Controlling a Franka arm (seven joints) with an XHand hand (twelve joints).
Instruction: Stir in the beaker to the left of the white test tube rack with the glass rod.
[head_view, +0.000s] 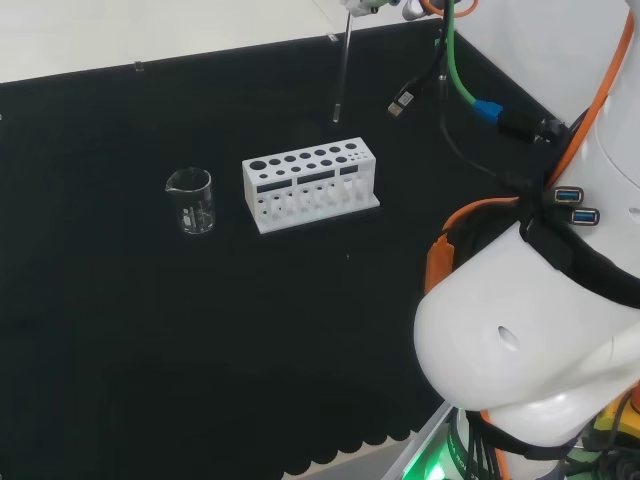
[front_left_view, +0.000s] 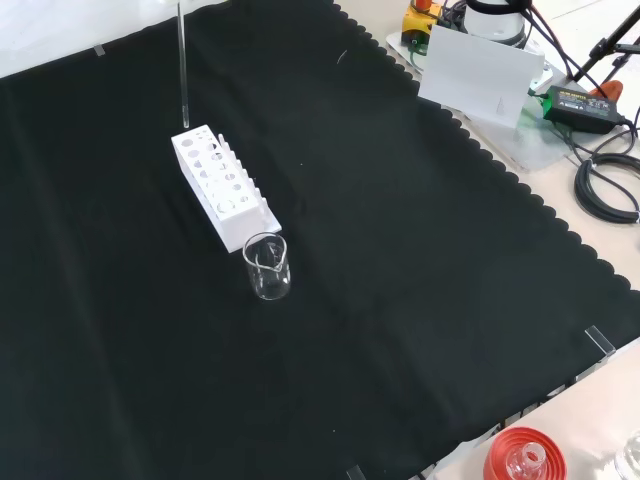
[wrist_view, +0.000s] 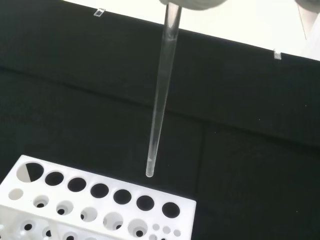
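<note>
Overhead, we see a thin clear glass rod (head_view: 342, 75) hanging nearly upright above the black cloth (head_view: 150, 340), its lower tip just beyond the far side of the white plastic test tube rack (head_view: 310, 185) in the head view. At that view's top edge a small white part of the hand (head_view: 362, 4) meets the rod's upper end; we cannot tell how its fingers stand, so whether they close on the rod is not visible to us.

From the front camera, the rod (front_left_view: 183, 65) comes down from the top edge and ends just above the rack's (front_left_view: 222, 185) far end. Looking past the palm in the wrist view, the rod (wrist_view: 160, 95) tapers down to a tip that hangs clear of the rack's (wrist_view: 95, 205) row of round holes, not inserted in any of them.

The small clear glass beaker (head_view: 191, 200) with a pouring lip stands upright on the cloth, left of the rack in the head view and apart from it. In the front view this beaker (front_left_view: 267, 266) sits just in front of the rack's near end. The whole length of the rack lies between the rod and the beaker.

Around the edges we note a red ribbed ring stand (front_left_view: 525, 455) at the front view's lower right, and black cables (front_left_view: 605, 185) and a white card (front_left_view: 480, 72) off the cloth at upper right.
</note>
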